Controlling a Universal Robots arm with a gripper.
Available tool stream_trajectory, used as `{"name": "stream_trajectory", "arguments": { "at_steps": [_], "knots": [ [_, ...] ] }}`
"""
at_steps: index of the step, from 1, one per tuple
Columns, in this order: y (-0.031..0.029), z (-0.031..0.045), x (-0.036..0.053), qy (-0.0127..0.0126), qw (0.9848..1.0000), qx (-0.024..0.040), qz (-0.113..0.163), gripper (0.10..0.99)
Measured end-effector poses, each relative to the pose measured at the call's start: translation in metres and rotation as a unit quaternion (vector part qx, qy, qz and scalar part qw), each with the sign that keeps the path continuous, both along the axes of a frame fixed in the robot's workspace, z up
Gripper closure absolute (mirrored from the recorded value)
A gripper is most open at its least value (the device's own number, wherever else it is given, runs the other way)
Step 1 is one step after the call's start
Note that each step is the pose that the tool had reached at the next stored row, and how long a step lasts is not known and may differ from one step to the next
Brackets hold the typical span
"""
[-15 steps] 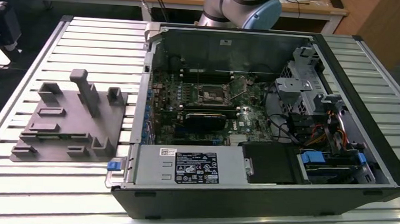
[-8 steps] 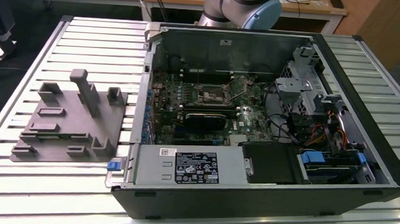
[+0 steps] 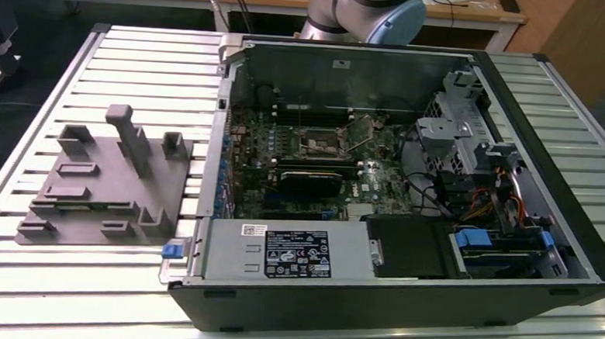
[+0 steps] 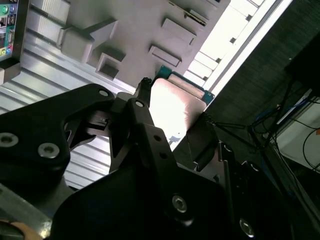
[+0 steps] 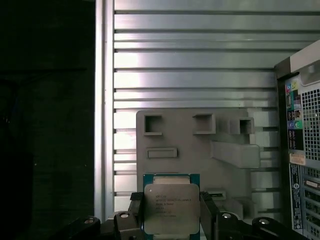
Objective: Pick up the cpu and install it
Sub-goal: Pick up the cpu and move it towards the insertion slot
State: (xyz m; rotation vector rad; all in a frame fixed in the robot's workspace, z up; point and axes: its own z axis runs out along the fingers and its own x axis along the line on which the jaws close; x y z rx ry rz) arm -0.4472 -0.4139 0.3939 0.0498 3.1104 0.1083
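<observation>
The cpu (image 5: 171,205) is clamped by its edges in the gripper (image 5: 172,216), over the grey plate (image 5: 190,145). With so little edge gripped, it could be tilted or dropped (the slatted table (image 5: 200,60) lies beyond). A skewed chip could be jammed against the socket (image 3: 319,143).

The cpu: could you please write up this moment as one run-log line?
gripper: shut on cpu | cpu: held in the air, grey fixture plate below | install: not yet done
</observation>
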Motion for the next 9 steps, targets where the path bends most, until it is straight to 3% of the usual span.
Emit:
{"name": "stream_trajectory", "arguments": {
  "at_steps": [9],
  "knots": [
    [0.0, -0.0002, 0.017, -0.0001, 1.0, 0.0001, 0.0, 0.549]
  ]
}}
